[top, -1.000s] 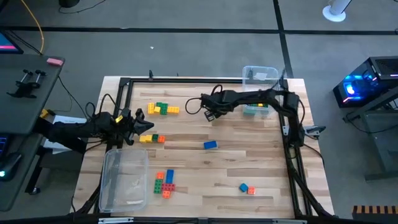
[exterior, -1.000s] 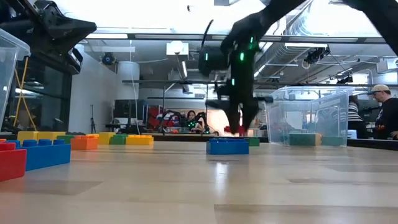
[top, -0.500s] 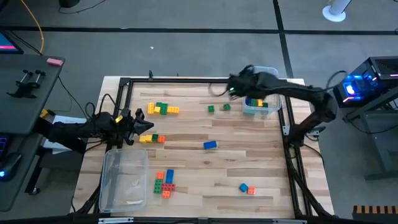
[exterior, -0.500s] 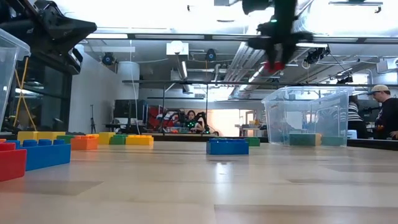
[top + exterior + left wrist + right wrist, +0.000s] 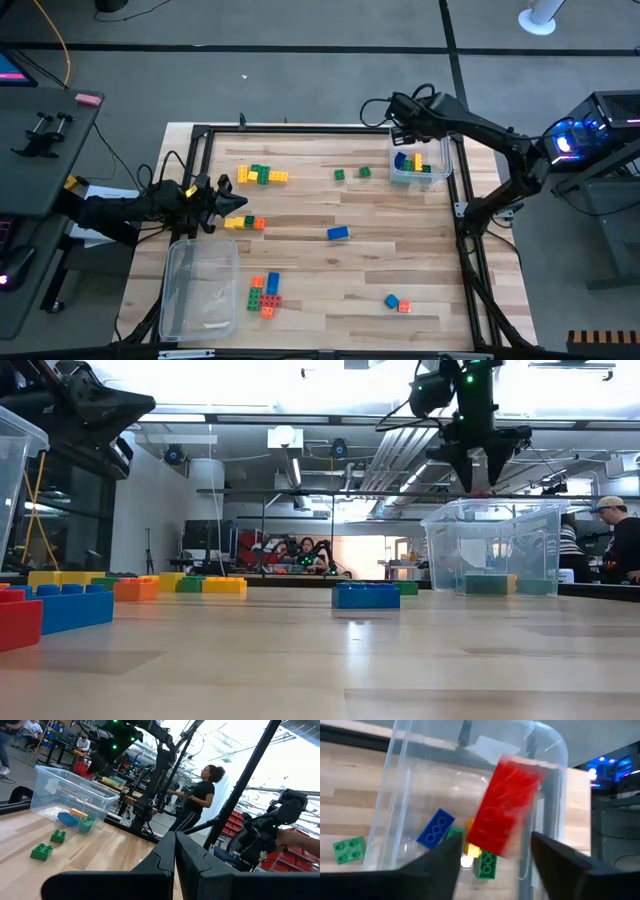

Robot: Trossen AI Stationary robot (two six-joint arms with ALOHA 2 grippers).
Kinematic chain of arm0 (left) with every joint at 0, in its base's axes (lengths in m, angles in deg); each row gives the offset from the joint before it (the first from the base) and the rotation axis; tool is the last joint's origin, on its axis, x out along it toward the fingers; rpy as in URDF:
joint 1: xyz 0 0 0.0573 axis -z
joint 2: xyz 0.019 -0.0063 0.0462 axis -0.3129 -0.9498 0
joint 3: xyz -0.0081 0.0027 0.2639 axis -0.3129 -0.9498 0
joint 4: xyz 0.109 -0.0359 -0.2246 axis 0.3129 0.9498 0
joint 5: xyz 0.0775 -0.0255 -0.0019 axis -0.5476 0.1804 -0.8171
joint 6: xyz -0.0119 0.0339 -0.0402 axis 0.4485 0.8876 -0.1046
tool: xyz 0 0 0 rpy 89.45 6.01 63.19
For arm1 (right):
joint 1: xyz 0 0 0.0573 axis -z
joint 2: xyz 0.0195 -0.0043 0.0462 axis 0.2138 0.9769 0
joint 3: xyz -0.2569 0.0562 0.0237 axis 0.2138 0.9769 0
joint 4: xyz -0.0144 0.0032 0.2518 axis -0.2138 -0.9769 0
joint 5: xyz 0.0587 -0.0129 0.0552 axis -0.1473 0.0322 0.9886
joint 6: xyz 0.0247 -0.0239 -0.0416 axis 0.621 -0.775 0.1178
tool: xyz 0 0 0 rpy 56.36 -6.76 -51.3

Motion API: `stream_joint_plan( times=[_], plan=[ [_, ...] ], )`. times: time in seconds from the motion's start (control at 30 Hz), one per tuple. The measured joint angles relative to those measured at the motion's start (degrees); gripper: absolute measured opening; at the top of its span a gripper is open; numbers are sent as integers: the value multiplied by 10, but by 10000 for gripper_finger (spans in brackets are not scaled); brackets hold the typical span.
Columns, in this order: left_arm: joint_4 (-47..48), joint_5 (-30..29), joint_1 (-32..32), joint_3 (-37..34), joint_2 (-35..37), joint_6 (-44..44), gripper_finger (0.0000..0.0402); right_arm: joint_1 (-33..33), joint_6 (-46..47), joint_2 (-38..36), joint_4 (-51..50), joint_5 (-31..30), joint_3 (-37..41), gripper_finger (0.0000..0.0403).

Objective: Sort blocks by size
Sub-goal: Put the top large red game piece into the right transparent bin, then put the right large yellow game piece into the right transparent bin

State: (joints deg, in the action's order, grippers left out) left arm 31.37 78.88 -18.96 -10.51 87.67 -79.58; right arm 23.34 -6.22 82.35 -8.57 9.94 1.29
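Blurred red studded brick [image 5: 506,805], long, tilted above bin [image 5: 555,775].

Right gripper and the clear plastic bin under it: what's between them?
In the right wrist view, one red studded brick, blurred, apart from the open right gripper, above the clear plastic bin.

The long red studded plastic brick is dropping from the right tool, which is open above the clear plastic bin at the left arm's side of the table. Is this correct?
Not fully. The long red studded plastic brick falls from the open right tool, but that clear plastic bin stands at the right arm's side, at the far right of the table; the high view shows it.
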Motion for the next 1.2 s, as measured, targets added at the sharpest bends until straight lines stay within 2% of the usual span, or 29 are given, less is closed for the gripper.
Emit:
stream_joint_plan(
  times=[0.13, 0.27, 0.37, 0.5, 0.67, 0.73, 0.8, 0.93, 1.0, 1.07, 1.13, 1.2],
  plan=[
    [0, 0, 0, 0, 0, 0, 0, 5, -2, 0, 4, -7, 0, 303],
    [0, 0, 0, 0, 0, 0, 0, -4, -12, -6, 20, -4, 0, 314],
    [0, 0, 0, 0, 0, 0, 0, -42, -49, -24, 78, 14, 0, 316],
    [0, 0, 0, 0, 0, 0, 0, -112, -77, -44, 182, 92, 0, 317],
    [0, 0, 0, 0, 0, 0, 0, -225, -113, -39, 335, 245, -1, 317],
    [-9, -6, 0, 0, 0, 0, 0, -270, -107, -29, 395, 267, -1, 317],
    [-33, -20, 0, 0, 0, -14, 0, -309, -90, -21, 442, 265, 0, 318],
    [-93, -28, 0, 0, 0, -99, 0, -359, -40, -9, 504, 217, 0, 318],
    [-127, -87, 0, 0, -4, -124, 0, -373, -13, -8, 512, 195, 0, 318],
    [-163, -150, -3, 6, -17, -185, 0, -382, 6, -8, 514, 178, 0, 318],
    [-145, -131, -13, 49, -53, -186, 5, -387, 14, -8, 514, 167, 0, 318],
    [-82, -96, -26, 123, -115, -169, 17, -386, 13, -8, 515, 159, 0, 318]
  ],
)
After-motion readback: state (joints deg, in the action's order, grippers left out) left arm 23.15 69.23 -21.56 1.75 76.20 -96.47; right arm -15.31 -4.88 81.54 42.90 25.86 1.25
